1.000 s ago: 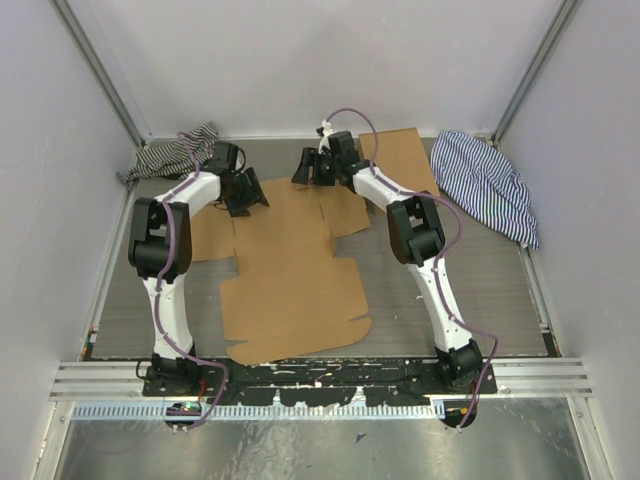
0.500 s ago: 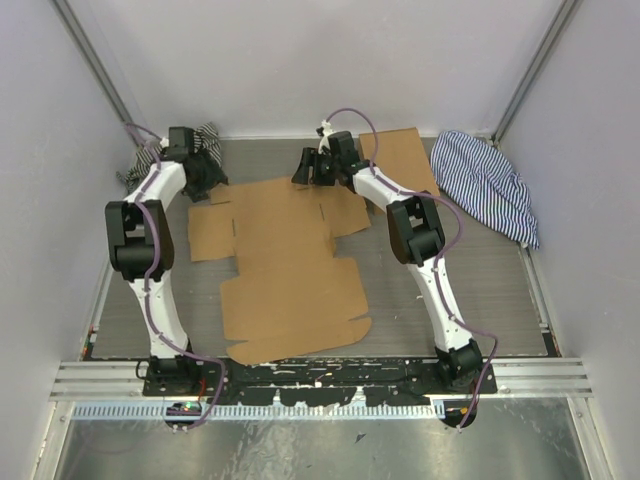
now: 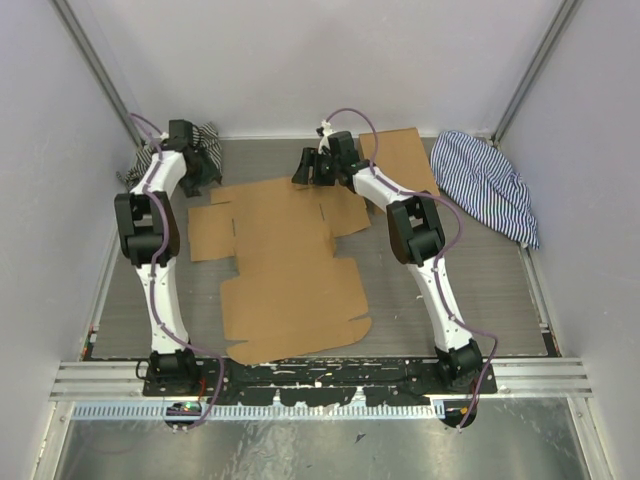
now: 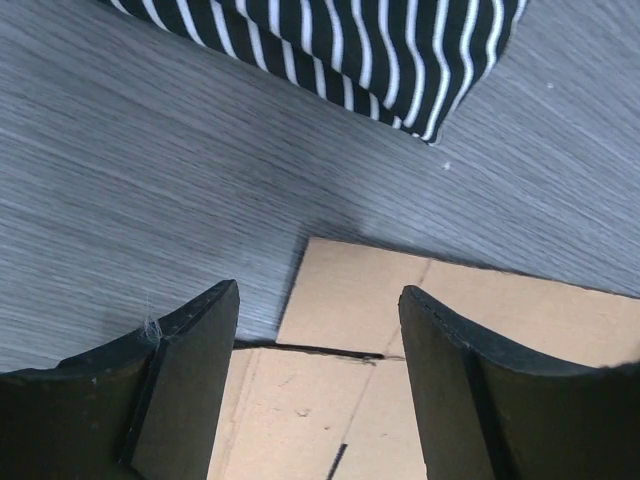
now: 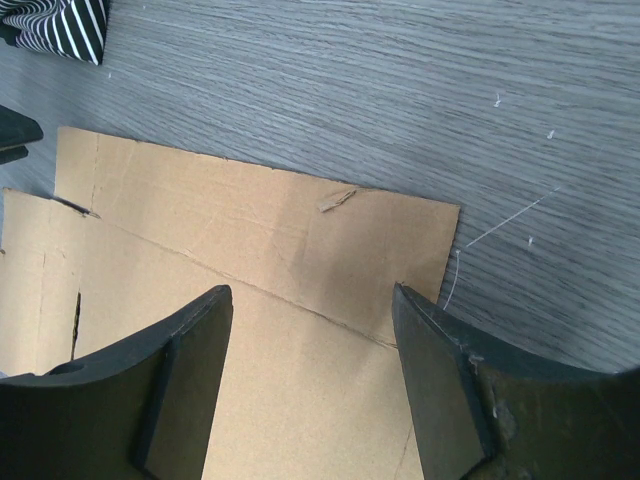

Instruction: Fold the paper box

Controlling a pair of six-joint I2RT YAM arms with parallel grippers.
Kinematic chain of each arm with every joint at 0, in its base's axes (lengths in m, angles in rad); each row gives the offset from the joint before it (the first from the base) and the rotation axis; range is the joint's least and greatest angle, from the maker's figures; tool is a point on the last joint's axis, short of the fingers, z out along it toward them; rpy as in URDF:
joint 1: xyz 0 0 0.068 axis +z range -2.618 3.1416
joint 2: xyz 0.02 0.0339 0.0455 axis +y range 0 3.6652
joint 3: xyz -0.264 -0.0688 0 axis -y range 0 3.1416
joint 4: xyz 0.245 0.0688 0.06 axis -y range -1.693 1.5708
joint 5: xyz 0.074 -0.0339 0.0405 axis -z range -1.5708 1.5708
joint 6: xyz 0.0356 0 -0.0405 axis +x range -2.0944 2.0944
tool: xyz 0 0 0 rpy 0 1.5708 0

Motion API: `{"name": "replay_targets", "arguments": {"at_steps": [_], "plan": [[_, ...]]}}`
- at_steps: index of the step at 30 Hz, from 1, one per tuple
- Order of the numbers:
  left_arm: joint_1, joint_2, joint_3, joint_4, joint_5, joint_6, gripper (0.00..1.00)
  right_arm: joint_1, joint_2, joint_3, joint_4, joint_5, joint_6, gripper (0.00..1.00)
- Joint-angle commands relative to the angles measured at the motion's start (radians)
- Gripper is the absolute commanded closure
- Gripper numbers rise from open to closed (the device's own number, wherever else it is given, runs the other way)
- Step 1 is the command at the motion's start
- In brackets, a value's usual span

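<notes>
Top view: the paper box (image 3: 290, 260) lies flat and unfolded on the table (image 3: 500, 290), a brown die-cut sheet between your two arms. Your left gripper (image 3: 203, 170) hangs over its far left corner, beside a dark striped cloth (image 3: 200, 133). Your right gripper (image 3: 306, 167) hangs over the far edge, near the middle.

Left wrist view: the jaws are spread and hold nothing, straddling the corner flap (image 4: 350, 300). The sheet looks thin and flush with the table, so you probably need to slide one finger under the edge from the bare side.

Right wrist view: the jaws are parted and empty above the far flap (image 5: 250, 215). A crease runs across it. Pinch beyond that crease and lift both sides evenly, so the panel does not twist.
</notes>
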Motion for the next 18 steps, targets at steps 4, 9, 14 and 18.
{"name": "replay_targets", "arguments": {"at_steps": [4, 9, 14, 18], "plan": [[0.005, 0.056, 0.062, -0.080, -0.010, 0.036, 0.28, 0.007, 0.027, 0.009, -0.039, 0.011, -0.019, 0.30], [-0.004, 0.068, 0.045, -0.048, 0.016, 0.033, 0.28, 0.007, 0.028, 0.007, -0.040, 0.006, -0.020, 0.30], [-0.015, 0.069, 0.026, -0.007, 0.043, 0.041, 0.28, 0.006, 0.034, 0.011, -0.040, -0.002, -0.015, 0.30], [-0.018, 0.061, 0.006, 0.022, 0.084, 0.034, 0.30, 0.004, 0.035, 0.012, -0.040, 0.000, -0.014, 0.29]]}}
